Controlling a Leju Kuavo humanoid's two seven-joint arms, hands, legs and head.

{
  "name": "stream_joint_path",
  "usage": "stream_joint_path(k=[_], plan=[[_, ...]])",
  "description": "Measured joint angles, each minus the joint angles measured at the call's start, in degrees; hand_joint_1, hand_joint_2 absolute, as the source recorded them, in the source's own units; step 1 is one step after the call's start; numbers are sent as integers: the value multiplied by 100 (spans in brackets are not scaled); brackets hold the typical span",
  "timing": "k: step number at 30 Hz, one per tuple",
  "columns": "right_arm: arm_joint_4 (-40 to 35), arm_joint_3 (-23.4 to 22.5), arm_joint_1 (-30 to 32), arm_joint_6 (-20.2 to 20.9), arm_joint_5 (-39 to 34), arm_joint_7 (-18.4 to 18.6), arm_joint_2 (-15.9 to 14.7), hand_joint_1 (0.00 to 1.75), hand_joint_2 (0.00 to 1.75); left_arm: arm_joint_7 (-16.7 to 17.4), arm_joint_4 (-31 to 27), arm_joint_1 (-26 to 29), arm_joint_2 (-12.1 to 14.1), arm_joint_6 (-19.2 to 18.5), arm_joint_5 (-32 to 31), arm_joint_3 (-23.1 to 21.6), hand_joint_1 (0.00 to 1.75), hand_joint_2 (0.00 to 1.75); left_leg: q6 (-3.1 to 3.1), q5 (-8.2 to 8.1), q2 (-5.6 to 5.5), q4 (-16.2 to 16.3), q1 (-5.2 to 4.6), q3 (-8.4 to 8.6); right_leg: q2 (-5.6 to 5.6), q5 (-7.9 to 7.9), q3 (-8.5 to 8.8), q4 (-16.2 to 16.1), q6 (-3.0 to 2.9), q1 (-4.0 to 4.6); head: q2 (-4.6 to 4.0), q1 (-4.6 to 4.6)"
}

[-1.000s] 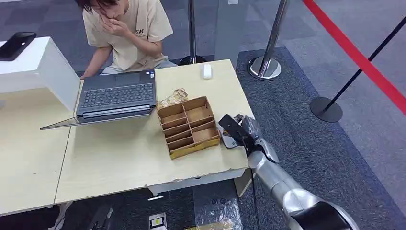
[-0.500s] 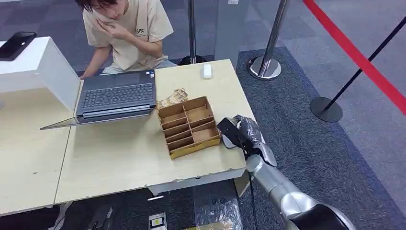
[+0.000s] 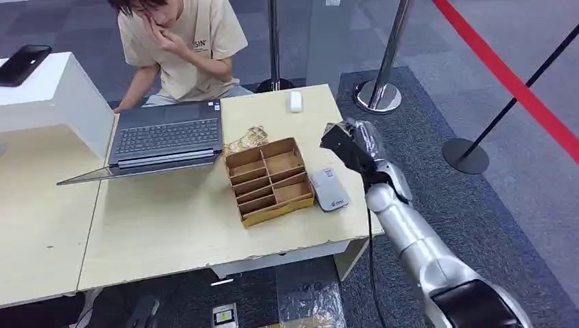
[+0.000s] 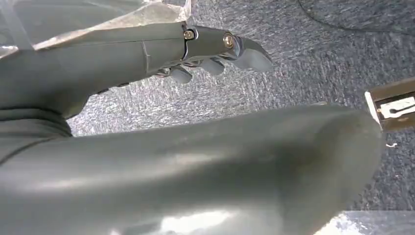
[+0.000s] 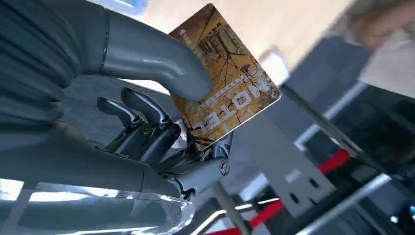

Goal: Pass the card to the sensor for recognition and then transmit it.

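R hand [image 3: 355, 145] is raised above the table's right edge, over the far-right part of the top, pinching the card [image 5: 222, 76] – thumb pressed on its printed face, darker fingers [image 5: 142, 122] curled behind it. In the right wrist view the card is golden-brown w/ a tree-like pattern and "HOTEL" lettering, tilted, about half of it sticking out past the thumb. In the head view it reads as a small brownish sliver at the fingertips.

The sensor [image 3: 330, 189] – a small grey flat reader – lies on the table [image 3: 171, 225] near the right edge, just beside the right side of the cardboard divider box [image 3: 269, 179]. Card is up in the air, apart from the sensor, toward the far side of it.

L hand [image 4: 215, 54] hangs over grey carpet, fingers loosely apart, nothing in them.

Other items: open laptop [image 3: 164, 137] toward the far-left part of the table, white mouse [image 3: 295, 101] by the far edge, a crumpled wrapper [image 3: 247, 139] touching the box's far-left corner. A person [image 3: 179, 41] in a beige tee sits behind the far edge, one hand at the face. White stand w/ a dark phone [image 3: 24, 65] at the far-left corner.
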Motion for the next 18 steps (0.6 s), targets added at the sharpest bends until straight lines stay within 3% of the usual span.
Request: stream_joint_path(k=[5, 11, 18], plan=[[-821, -2, -283, 370, -228, 35, -55, 175, 175, 0, 0, 6, 0, -9, -57, 0, 0, 0, 0, 0, 1, 0, 0, -1, 0, 0, 1, 1, 0, 0, 0, 2], [-921, 52, -1023, 494, -116, -195, 4, 175, 175, 11, 0, -53, -2, -85, -160, -35, 0, 0, -2, 3, 0, 0, -1, -2, 0, 2, 1, 2, 0, -1, 0, 0], [-242, 240, -1793, -4, 555, -529, 256, 175, 175, 140, -11, -192, -20, -168, -230, -92, 0, 0, -2, 3, -8, 0, 2, -5, -1, 2, 0, 3, 0, 1, 0, 2]])
